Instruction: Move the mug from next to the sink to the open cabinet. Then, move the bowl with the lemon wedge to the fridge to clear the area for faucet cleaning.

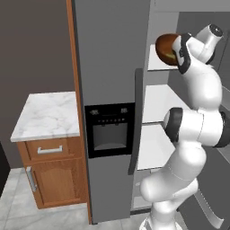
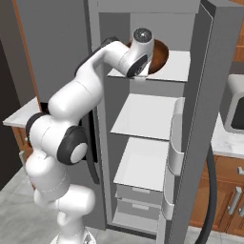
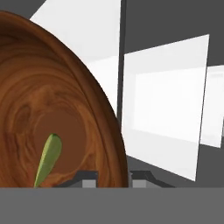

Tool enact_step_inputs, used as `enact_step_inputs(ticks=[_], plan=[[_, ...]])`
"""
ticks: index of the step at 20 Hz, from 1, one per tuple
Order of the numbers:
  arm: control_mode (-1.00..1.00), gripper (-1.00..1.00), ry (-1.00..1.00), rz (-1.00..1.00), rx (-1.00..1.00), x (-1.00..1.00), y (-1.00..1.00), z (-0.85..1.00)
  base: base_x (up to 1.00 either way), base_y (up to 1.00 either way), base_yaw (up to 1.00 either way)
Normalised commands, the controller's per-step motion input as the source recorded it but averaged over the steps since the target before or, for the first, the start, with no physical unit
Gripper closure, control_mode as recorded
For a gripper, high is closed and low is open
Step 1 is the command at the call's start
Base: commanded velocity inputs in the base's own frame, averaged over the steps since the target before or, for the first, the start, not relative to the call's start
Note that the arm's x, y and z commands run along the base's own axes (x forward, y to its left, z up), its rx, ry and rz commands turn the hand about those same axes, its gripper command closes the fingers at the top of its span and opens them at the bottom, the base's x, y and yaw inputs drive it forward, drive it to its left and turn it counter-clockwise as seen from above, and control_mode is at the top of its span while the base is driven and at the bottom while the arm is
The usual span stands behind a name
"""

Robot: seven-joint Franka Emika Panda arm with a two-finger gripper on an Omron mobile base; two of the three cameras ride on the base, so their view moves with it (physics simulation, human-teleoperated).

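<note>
From the hand view I see my tool clamped on the rim of the round, glossy reddish-brown wooden bowl, one dark fingertip inside the rim and one outside. The tiny green lemon wedge lies on the bowl's inner floor, close to the inner fingertip.

In the left base view the bowl is up at the level of the top white shelf of the tall grey fridge, just in front of the arm's wrist. The right base view shows the bowl partly hidden behind the wrist, over the near left part of that top shelf; I cannot tell whether it touches the shelf or is held just above it. The fridge door stands open, with lower white shelves and drawers bare inside. To the left of the fridge a white marble surface sits on a brown wooden base cabinet.
</note>
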Motion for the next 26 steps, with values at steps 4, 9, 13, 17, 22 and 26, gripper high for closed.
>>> enact_step_inputs(ticks=[4, 9, 13, 17, 22, 26], plan=[[-1.0, 1.0, 0.02, 0.0, 0.0, 0.34, 0.0, -0.03, 0.0, 0.0, 0.0], [-1.0, 1.0, 0.0, 0.0, 0.0, 0.38, 0.0, 0.0, 0.0, 0.0, 0.0], [-1.0, 1.0, 0.0, 0.0, 0.0, 0.44, 0.0, 0.0, 0.0, 0.0, 0.0], [-1.0, -1.0, 0.0, 0.0, 0.0, 0.47, 0.0, 0.0, 0.0, 0.0, 0.0], [-1.0, -1.0, 0.0, -0.04, 0.0, 0.36, 0.0, 0.0, 0.0, 0.0, 0.0], [-1.0, -1.0, -0.04, -0.01, 0.0, -0.12, 0.0, 0.13, 0.0, 0.0, 0.0]])
